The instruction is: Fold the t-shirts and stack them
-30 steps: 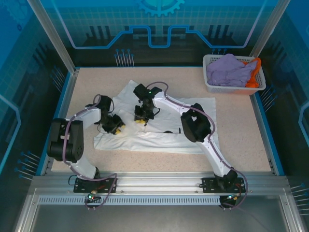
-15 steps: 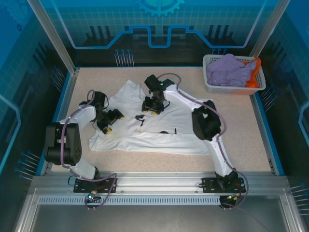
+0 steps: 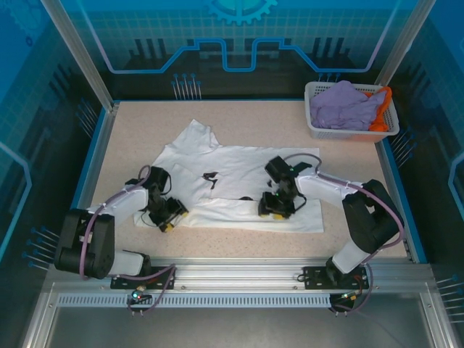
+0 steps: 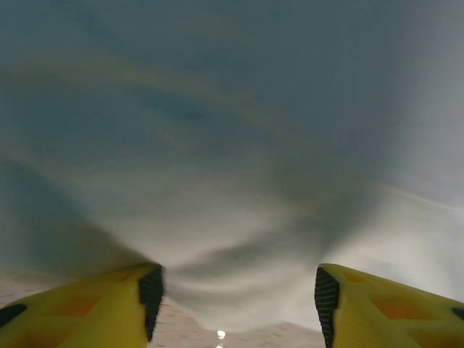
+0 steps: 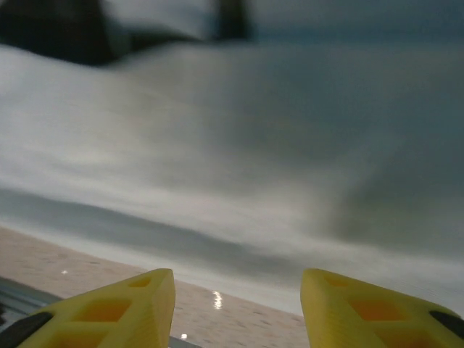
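A white t-shirt point(image 3: 239, 170) with small black marks point(image 3: 211, 176) lies spread on the table, one sleeve pointing to the far left. My left gripper point(image 3: 171, 217) sits low at the shirt's near left edge. In the left wrist view its yellow fingers point(image 4: 109, 304) stand apart, the gripper point(image 4: 235, 308) open, with the cloth's edge point(image 4: 232, 217) just ahead. My right gripper point(image 3: 272, 210) is at the near hem, right of centre. It is open point(image 5: 238, 308), with white cloth point(image 5: 239, 167) beyond bare tabletop. A lavender t-shirt point(image 3: 344, 105) and an orange one point(image 3: 382, 116) lie bunched in the basket.
The white lattice basket point(image 3: 316, 129) stands at the far right corner. Blue rails point(image 3: 98, 152) border the speckled table on the left and right. Bare tabletop point(image 3: 362, 188) lies right of the white shirt and along the near edge.
Both grippers drew back from the shirt's far half to its near edge, and their jaws have parted. The shirt's upper part now lies spread flatter.
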Robot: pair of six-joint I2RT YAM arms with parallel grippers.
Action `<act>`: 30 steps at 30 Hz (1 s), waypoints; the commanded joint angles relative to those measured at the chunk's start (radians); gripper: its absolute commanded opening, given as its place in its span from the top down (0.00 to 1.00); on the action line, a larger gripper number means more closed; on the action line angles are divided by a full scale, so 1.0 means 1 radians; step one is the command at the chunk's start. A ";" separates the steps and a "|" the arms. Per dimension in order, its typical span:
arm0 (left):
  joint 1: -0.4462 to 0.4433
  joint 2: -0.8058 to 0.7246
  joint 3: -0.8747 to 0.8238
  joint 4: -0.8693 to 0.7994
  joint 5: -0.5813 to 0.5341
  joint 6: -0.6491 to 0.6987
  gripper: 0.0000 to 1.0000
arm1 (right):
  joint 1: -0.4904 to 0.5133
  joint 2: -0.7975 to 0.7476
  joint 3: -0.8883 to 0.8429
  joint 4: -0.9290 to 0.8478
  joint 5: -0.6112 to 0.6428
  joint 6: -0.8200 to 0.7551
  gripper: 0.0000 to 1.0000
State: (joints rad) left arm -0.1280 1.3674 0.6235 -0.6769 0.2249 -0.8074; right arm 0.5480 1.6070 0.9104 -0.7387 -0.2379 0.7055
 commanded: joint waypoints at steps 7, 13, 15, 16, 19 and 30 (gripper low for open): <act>0.004 -0.036 -0.089 -0.065 -0.135 -0.103 0.38 | -0.094 -0.045 -0.180 0.023 0.044 -0.026 0.49; 0.004 -0.120 -0.124 -0.150 -0.094 -0.135 0.36 | -0.097 -0.061 -0.257 0.035 -0.005 -0.058 0.47; 0.002 -0.114 -0.128 -0.163 -0.076 -0.146 0.36 | -0.093 -0.079 -0.275 0.032 -0.019 -0.035 0.47; 0.003 -0.122 -0.130 -0.173 -0.069 -0.158 0.36 | -0.090 -0.090 -0.283 0.032 -0.024 -0.030 0.47; 0.002 -0.155 -0.083 -0.239 -0.074 -0.150 0.34 | -0.088 -0.148 -0.298 0.006 -0.021 -0.015 0.46; -0.084 -0.048 0.267 -0.189 -0.108 -0.052 0.54 | -0.115 -0.354 -0.208 -0.023 0.057 0.052 0.47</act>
State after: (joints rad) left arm -0.1738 1.2716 0.8974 -0.9016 0.0937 -0.8845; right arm 0.4553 1.2537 0.6796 -0.7551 -0.2142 0.7170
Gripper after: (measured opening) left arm 0.495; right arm 0.556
